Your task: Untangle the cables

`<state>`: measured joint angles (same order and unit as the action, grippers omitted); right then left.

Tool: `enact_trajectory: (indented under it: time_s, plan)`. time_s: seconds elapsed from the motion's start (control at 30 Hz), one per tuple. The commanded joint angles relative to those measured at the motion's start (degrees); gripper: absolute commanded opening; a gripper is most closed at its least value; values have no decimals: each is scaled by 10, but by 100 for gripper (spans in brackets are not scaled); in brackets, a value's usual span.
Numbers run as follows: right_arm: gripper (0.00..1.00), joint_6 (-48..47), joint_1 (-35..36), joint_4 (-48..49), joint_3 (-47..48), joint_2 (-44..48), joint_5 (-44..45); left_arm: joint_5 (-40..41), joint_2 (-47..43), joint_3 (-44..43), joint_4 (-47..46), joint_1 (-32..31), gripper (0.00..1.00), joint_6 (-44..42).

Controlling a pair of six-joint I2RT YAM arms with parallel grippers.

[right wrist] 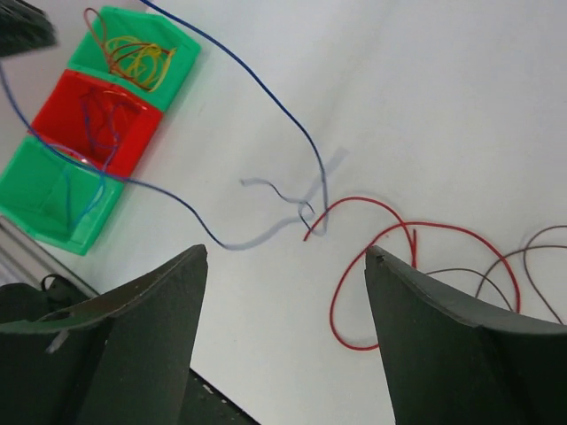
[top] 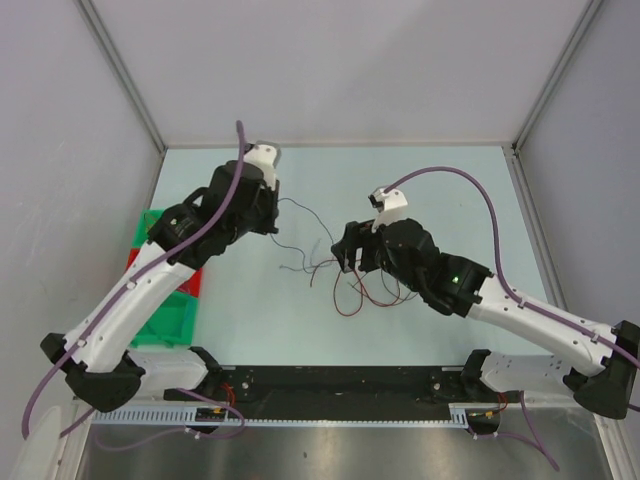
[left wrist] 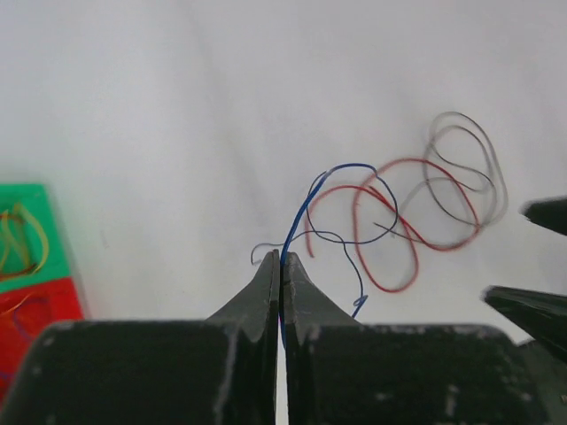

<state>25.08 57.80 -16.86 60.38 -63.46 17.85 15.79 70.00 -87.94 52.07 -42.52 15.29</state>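
Note:
My left gripper (top: 272, 224) is shut on a thin blue cable (left wrist: 306, 208), pinched at the fingertips (left wrist: 281, 258). The blue cable runs from it across the table (top: 302, 212) towards the tangle (top: 358, 290). Red cable loops (left wrist: 390, 266) and a dark maroon cable (left wrist: 469, 177) lie there on the white table. My right gripper (top: 346, 260) is open and empty just above the tangle's left side. In the right wrist view (right wrist: 287, 252) the red cable (right wrist: 341, 292) lies between its fingers, with the blue cable (right wrist: 266, 88) beyond and the maroon cable (right wrist: 523, 257) at right.
A row of small bins stands at the table's left edge: green (top: 150, 226), red (top: 192, 281), green (top: 166, 322). In the right wrist view the far green bin (right wrist: 168, 35) and red bin (right wrist: 106, 115) hold sorted cables. Enclosure walls surround the table.

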Motion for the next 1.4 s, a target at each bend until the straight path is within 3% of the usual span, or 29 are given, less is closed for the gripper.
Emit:
enact_trajectory:
  time_s: [0.0, 0.2, 0.67, 1.13, 1.37]
  plan:
    - [76, 20, 3, -39, 18, 12, 54, 76, -43, -21, 45, 70, 0, 47]
    - [76, 36, 4, -54, 3, 10, 68, 109, -86, -42, 82, 158, 0, 73]
    - [76, 77, 3, -46, -85, -25, 62, 227, -153, -99, 150, 290, 0, 108]
    - [75, 87, 3, 41, -170, -46, -17, 362, -212, -101, 195, 319, 0, 126]
    - [75, 74, 3, 110, -213, -72, -59, 425, -235, -28, 225, 327, 1, 167]
